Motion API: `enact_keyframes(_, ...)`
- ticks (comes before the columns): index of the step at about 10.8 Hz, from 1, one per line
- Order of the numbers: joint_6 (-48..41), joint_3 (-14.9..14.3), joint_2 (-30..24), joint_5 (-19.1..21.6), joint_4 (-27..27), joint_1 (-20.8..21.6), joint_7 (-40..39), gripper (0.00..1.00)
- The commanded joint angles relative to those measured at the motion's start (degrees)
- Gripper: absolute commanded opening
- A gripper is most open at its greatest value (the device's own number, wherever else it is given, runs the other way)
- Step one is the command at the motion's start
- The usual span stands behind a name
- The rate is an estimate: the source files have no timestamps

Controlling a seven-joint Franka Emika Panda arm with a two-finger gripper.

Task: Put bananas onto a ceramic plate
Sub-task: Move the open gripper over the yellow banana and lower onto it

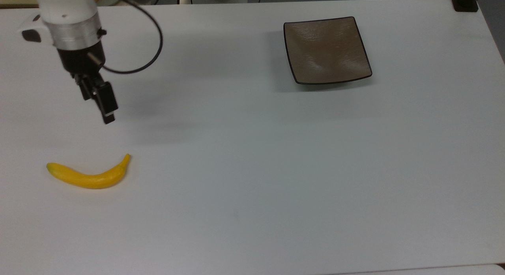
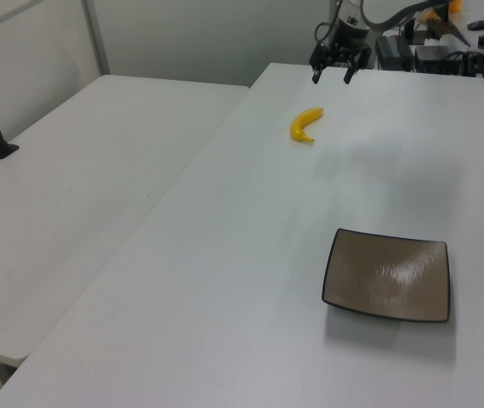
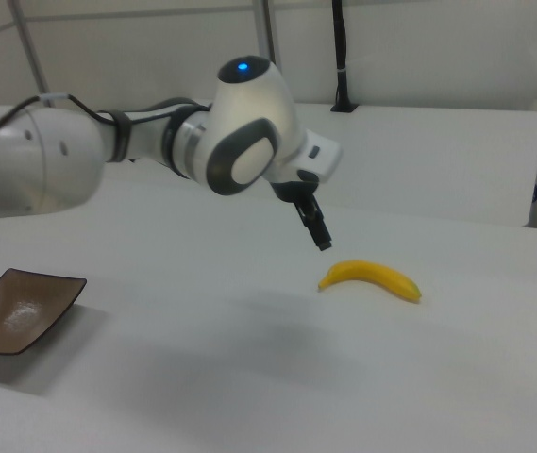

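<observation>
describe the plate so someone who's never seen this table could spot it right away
Start at the long white table; in the top view, look toward its upper right part, far from the yellow banana lying near the top view's left edge. There sits the ceramic plate, empty. It is square, glossy brown-grey, with a thin black rim and upturned edges, the only dark flat thing on the white surface.
</observation>
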Motion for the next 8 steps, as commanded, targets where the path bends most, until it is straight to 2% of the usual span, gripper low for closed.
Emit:
enact_keyframes(1,2.5,0.0,10.1,-0.3,10.6,-1.9,5.9,1.00)
enact_keyframes(4,8.8,0.0,17.3,-1.3,15.6,-2.5,15.8,1.00)
enact_keyframes(8,16.2,-0.4,24.6,-3.8,19.5,-2.8,20.9,1.00)
